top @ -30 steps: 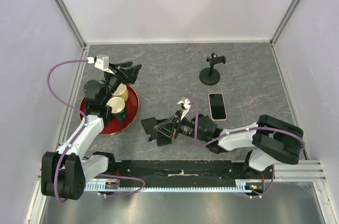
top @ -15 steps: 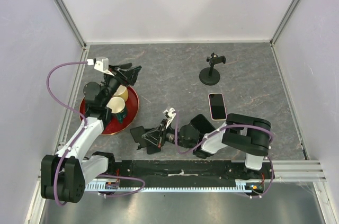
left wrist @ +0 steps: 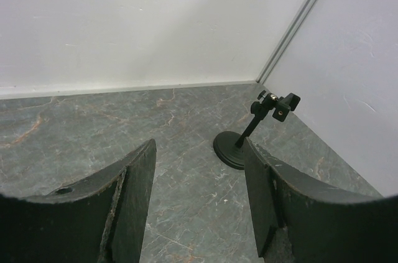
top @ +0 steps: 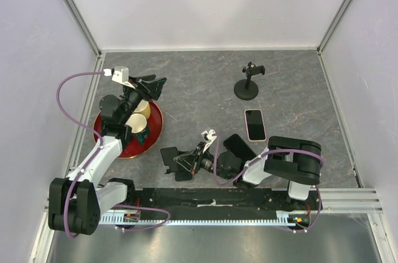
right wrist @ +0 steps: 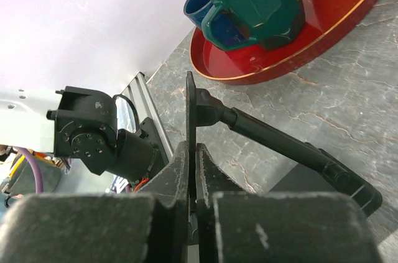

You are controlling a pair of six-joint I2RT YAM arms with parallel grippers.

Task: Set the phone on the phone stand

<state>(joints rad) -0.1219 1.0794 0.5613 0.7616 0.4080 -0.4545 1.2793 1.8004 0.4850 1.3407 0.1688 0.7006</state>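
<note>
Over the last second the right arm had lowered, its elbow drawing in toward its base at the lower right of the top view. The right end effector had slipped down and left, then edged back right, ending low in the middle of the frame. Nothing else on the grey marbled desk had shifted.

At the left of the frame, the left end effector hung over the round red tray that carried a dark green mug and a cream cup. Its fingers were spread wide with nothing between them.

In the lower middle, the right end effector's fingers were pressed together on a thin black plate with a jointed arm, low by the desk just right of the tray. I could not tell what that piece was.

Right of centre, the pink-edged, black-screened phone lay flat on the desk, apart from both arms. Above it, in the upper right part of the desk, stood the black phone stand with a round base and small clamp, its clamp empty and well apart from the phone.

The move seemed to bring the right end effector no nearer the phone. With its fingers occupied, it would likely have to set the black piece down first, so the grasp itself looked not yet begun.
</note>
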